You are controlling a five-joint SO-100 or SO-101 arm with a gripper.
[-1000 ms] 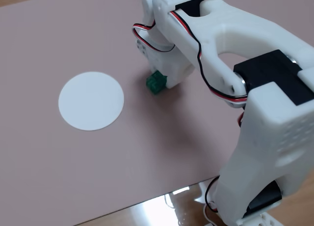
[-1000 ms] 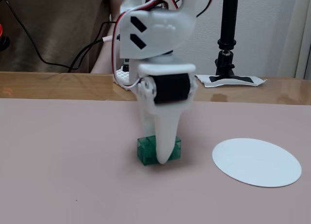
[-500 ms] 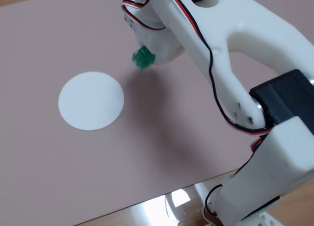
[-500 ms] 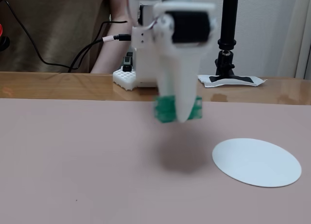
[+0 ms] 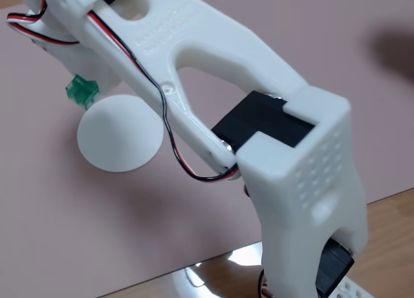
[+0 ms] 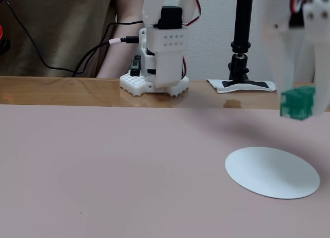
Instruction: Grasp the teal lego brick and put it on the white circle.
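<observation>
The teal lego brick [image 6: 298,103] hangs in the air, held in my gripper [image 6: 304,101], which is shut on it. In a fixed view the brick sits high above the right part of the white circle [image 6: 272,172], clear of the mat. From the camera behind the arm, the teal lego brick [image 5: 82,92] pokes out beside the gripper [image 5: 90,85] just at the upper left rim of the white circle [image 5: 120,133]; the arm hides most of the fingers.
The arm base [image 6: 157,57] stands on a wooden strip [image 6: 62,91] behind the pink mat [image 6: 103,171]. A black stand [image 6: 242,42] rises at the back right, with cables [image 6: 77,62] at the back left.
The gripper has carried the brick up off the mat and swung it right, from the middle of the mat to above the white circle's right side.
</observation>
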